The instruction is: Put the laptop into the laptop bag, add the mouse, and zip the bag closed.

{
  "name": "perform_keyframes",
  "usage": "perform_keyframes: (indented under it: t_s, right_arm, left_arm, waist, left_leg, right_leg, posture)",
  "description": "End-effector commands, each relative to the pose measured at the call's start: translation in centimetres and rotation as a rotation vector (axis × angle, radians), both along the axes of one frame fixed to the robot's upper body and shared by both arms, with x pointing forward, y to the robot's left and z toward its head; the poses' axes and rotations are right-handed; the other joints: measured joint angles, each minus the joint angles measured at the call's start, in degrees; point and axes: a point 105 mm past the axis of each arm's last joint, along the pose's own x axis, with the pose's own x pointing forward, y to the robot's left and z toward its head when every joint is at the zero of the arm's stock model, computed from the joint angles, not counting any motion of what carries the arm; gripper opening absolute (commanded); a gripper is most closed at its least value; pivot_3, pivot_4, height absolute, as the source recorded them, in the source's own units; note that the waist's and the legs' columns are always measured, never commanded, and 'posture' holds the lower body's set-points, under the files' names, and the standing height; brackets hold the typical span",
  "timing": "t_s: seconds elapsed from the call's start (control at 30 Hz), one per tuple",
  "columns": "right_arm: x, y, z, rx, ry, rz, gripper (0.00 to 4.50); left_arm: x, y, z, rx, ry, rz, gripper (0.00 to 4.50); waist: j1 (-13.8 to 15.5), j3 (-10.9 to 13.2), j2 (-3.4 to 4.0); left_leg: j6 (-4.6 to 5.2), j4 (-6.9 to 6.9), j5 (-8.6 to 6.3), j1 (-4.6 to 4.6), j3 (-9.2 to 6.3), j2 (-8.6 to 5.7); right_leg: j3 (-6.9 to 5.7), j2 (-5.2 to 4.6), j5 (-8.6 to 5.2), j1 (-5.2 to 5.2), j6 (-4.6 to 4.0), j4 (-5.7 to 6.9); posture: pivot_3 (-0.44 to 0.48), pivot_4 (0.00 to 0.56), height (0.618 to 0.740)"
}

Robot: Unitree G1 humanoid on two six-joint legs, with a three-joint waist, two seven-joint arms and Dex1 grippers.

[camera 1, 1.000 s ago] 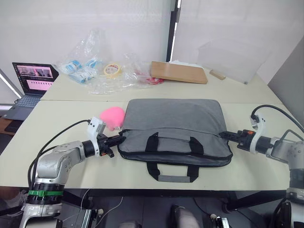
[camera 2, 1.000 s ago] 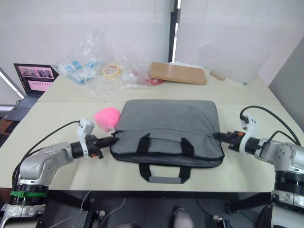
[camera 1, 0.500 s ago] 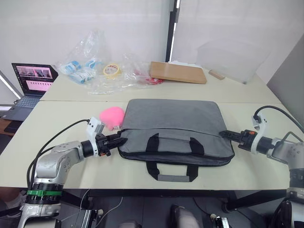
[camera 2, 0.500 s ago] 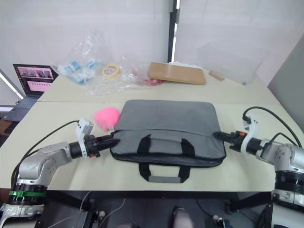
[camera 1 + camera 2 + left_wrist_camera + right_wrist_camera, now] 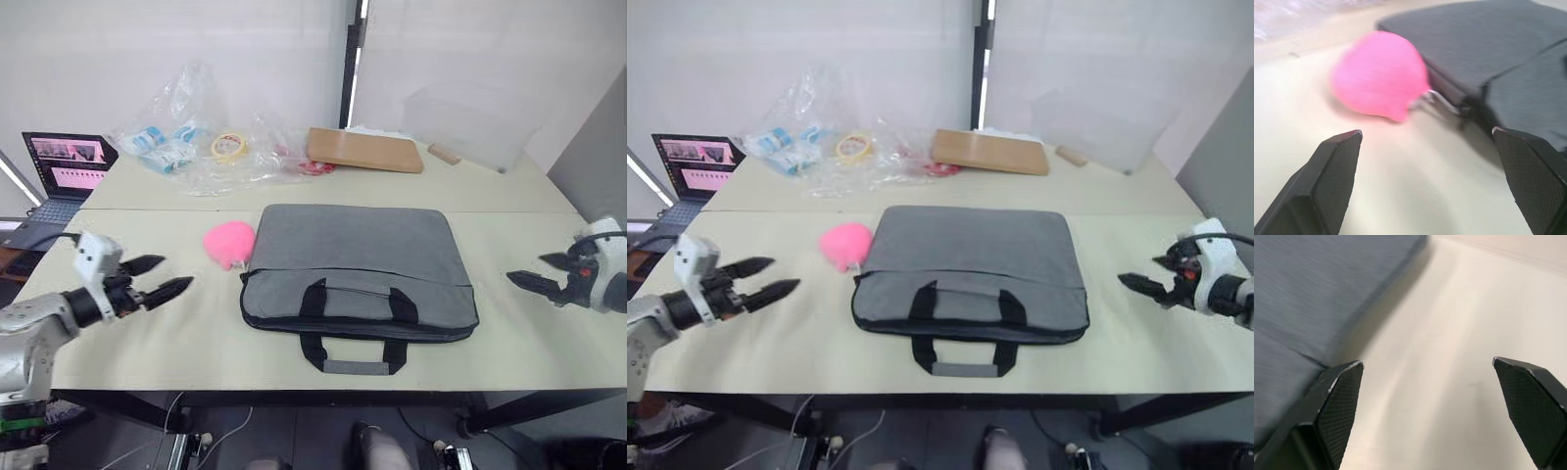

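Left side: the left gripper (image 5: 162,277) hovers over the bare surface (image 5: 196,343), fingers spread apart and holding nothing, well apart from the bag; the dark laptop with a lit screen (image 5: 61,166) stands at the far left edge and is no part of the task.

Centre left: the pink fluffy ball (image 5: 229,242) rests just beside the rear left corner of the laptop bag (image 5: 353,259), where the left wrist view shows a metal clasp lying between the ball and the bag's left side; whether ball and bag touch cannot be told.

Centre: the laptop bag lies flat, handles toward the robot; its seam reads as closed along the visible top and front, which suggests the zipping is finished or nearly so; the silver laptop and white mouse are judged to be inside, though this cannot be confirmed.

Rear: plastic bags (image 5: 181,132), a roll of tape (image 5: 229,146) and a wooden board (image 5: 366,149) lie well clear.

Right side: the right gripper (image 5: 546,273) hovers off the bag's right end, fingers apart and empty.

Recommendation: verify the zipper is fully home at both corners; if any gap remains, pin one end flat and draw the pull along the seam line, not upward.
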Motion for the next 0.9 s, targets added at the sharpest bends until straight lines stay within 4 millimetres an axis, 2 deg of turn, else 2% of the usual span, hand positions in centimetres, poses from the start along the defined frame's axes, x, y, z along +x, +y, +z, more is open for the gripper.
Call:
perform_keyframes:
  t_s: [0.03,0.17,0.27,0.4,0.47,0.57,0.6,0.7,0.73,0.8,0.9]
  right_arm:
    - [-0.1,-0.5,1.5,-0.053,-0.05,0.096,4.49]
    - [-0.4,-1.7,1.5,-0.134,0.017,0.161,4.49]
    - [-0.3,-1.3,2.4,-0.073,0.039,0.211,4.49]
    - [1.0,3.4,5.7,0.034,-0.05,0.409,4.49]
    - [1.1,7.0,6.9,0.089,-0.063,0.535,4.49]
    - [0.1,12.7,7.8,0.111,-0.078,0.73,4.49]
    - [-0.4,15.2,8.0,0.137,-0.09,0.805,4.49]
    - [-1.5,18.9,8.2,0.191,-0.101,0.91,4.49]
    - [-1.6,19.9,8.3,0.219,-0.101,0.929,3.98]
    - [-2.1,22.1,7.8,0.254,-0.076,0.994,3.34]
    - [-2.1,24.0,6.6,0.245,-0.074,1.036,2.31]
  left_arm:
    - [0.2,2.4,0.8,0.111,-0.092,0.062,4.5]
    - [0.9,5.0,1.0,0.124,-0.079,0.154,4.5]
    - [1.0,5.5,1.5,0.126,-0.1,0.165,4.5]
    - [0.9,6.1,1.7,0.093,-0.112,0.183,4.5]
    - [0.8,6.0,1.6,0.078,-0.111,0.176,4.5]
    - [0.7,5.7,1.4,0.051,-0.109,0.171,4.5]
    - [0.7,5.5,1.3,0.044,-0.108,0.168,4.5]
    - [0.7,5.2,1.4,0.034,-0.11,0.163,4.5]
    - [0.8,5.2,1.5,0.029,-0.111,0.164,4.5]
    - [0.9,5.0,1.6,0.023,-0.115,0.163,4.5]
    - [1.0,4.8,1.8,0.007,-0.114,0.162,4.5]
  waist:
    - [-0.43,0.04,0.07]
    - [-0.79,0.07,0.1]
    - [-0.91,0.07,0.11]
    - [-1.34,0.08,0.12]
    - [-1.46,0.08,0.13]
    - [-1.44,0.09,0.16]
    - [-1.41,0.09,0.16]
    - [-0.85,0.09,0.15]
    - [-0.49,0.09,0.15]
    - [0.0,0.09,0.15]
    - [0.03,0.09,0.15]
  left_leg:
    - [-0.03,-0.02,0.02,0.0,0.01,0.0]
    - [-0.05,-0.04,0.04,0.0,0.03,0.12]
    - [-0.04,-0.11,0.04,0.01,0.02,0.16]
    - [-0.04,-0.13,0.04,0.0,0.03,0.25]
    - [-0.06,-0.12,0.04,-0.01,0.02,0.37]
    - [-0.08,-0.07,0.03,-0.03,-0.02,0.43]
    - [-0.09,-0.02,0.03,0.0,-0.07,0.43]
    - [-0.13,0.12,0.01,-0.11,-0.14,0.37]
    - [-0.14,0.14,0.01,-0.15,-0.16,0.34]
    - [-0.14,0.15,0.01,-0.19,-0.24,0.24]
    - [-0.13,0.15,0.01,-0.22,-0.29,0.16]
  right_leg:
    - [0.02,0.0,0.0,0.0,-0.02,0.01]
    - [-0.04,0.09,-0.02,-0.02,-0.1,-0.01]
    - [-0.06,0.12,-0.03,-0.02,-0.12,-0.07]
    - [-0.06,0.14,-0.02,-0.04,-0.13,-0.11]
    - [-0.11,0.21,-0.02,-0.06,-0.14,-0.09]
    - [-0.16,0.22,-0.02,-0.2,-0.17,-0.02]
    - [-0.19,0.21,-0.02,-0.26,-0.18,0.01]
    - [-0.28,0.19,0.0,-0.48,-0.21,0.1]
    - [-0.29,0.19,0.0,-0.5,-0.22,0.11]
    - [-0.39,0.12,-0.01,-0.51,-0.23,0.1]
    - [-0.44,0.1,-0.01,-0.51,-0.23,0.08]
  posture:
    - [0.0,0.15,0.74]
    - [0.0,0.15,0.74]
    - [0.0,0.15,0.74]
    - [0.0,0.15,0.74]
    - [0.0,0.15,0.74]
    - [0.0,0.15,0.74]
    - [0.0,0.15,0.74]
    - [0.0,0.15,0.74]
    - [0.0,0.15,0.74]
    - [0.0,0.15,0.74]
    - [0.0,0.15,0.74]
